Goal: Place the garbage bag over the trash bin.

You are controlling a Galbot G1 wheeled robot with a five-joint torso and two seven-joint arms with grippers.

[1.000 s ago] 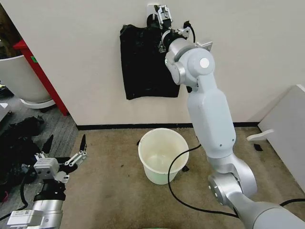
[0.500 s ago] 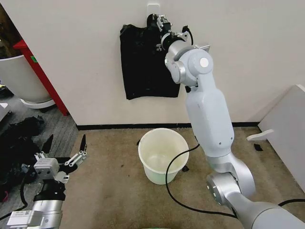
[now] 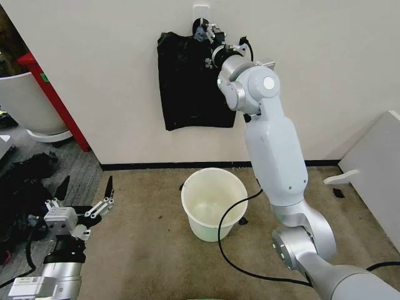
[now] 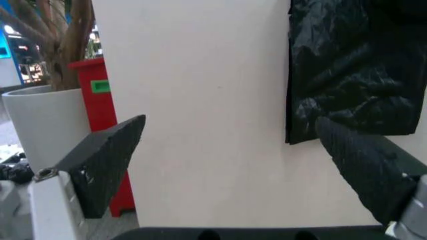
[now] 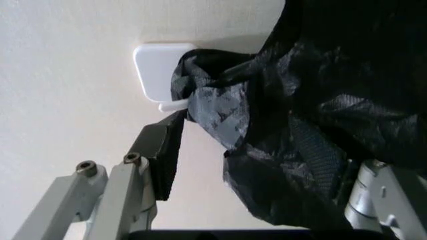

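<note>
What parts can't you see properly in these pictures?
- Right gripper, head view: its fingertips blend into the black garbage bag, so their grip is unclear.
- Wall hook, right wrist view: the bag covers its lower part.
- Right gripper's far finger, right wrist view: hidden behind the bag.
- Trash bin, head view: its far outer wall is hidden behind its rim.

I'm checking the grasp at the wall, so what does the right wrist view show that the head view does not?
Only the right wrist view shows the white wall hook up close, with the right gripper straddling the bunched top of the garbage bag. Only the head view shows the trash bin on the floor and the open left gripper low at the robot's left. Both show the bag hanging on the wall.
</note>
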